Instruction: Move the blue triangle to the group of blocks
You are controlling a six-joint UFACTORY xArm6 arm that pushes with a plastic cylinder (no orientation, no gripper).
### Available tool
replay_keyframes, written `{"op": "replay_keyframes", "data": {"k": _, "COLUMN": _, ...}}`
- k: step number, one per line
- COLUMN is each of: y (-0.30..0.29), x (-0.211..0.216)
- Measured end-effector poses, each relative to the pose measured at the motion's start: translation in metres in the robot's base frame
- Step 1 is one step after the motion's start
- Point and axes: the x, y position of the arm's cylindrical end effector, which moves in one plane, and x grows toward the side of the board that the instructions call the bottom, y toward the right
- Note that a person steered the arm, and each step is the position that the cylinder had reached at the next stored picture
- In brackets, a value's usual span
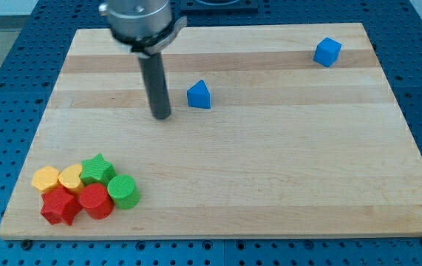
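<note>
At the view's bottom left you had the group: a red star (60, 206), a red cylinder (96, 201), a green cylinder (123, 192), a yellow hexagon (46, 179), a yellow heart (71, 177) and a green star (97, 169), packed touching. Farther up the wooden board (270, 177), your tip (162, 117) stood just left of the blue triangle (199, 95), apart from it. The rod carried no jaws. A blue cube (328, 52) sat top right.
</note>
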Motion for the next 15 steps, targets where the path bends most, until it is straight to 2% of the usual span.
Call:
{"op": "replay_keyframes", "data": {"k": 1, "y": -0.004, "x": 0.001}}
{"op": "replay_keyframes", "data": {"k": 2, "y": 0.003, "x": -0.088}}
{"op": "replay_keyframes", "data": {"k": 3, "y": 0.056, "x": -0.157}}
{"op": "replay_keyframes", "data": {"k": 4, "y": 0.102, "x": -0.135}}
{"op": "replay_keyframes", "data": {"k": 6, "y": 0.096, "x": -0.078}}
{"op": "replay_keyframes", "data": {"k": 8, "y": 0.066, "x": -0.036}}
{"op": "replay_keyframes", "data": {"k": 12, "y": -0.052, "x": 0.058}}
{"op": "replay_keyframes", "data": {"k": 13, "y": -0.055, "x": 0.068}}
{"op": "replay_keyframes", "data": {"k": 15, "y": -0.013, "x": 0.015}}
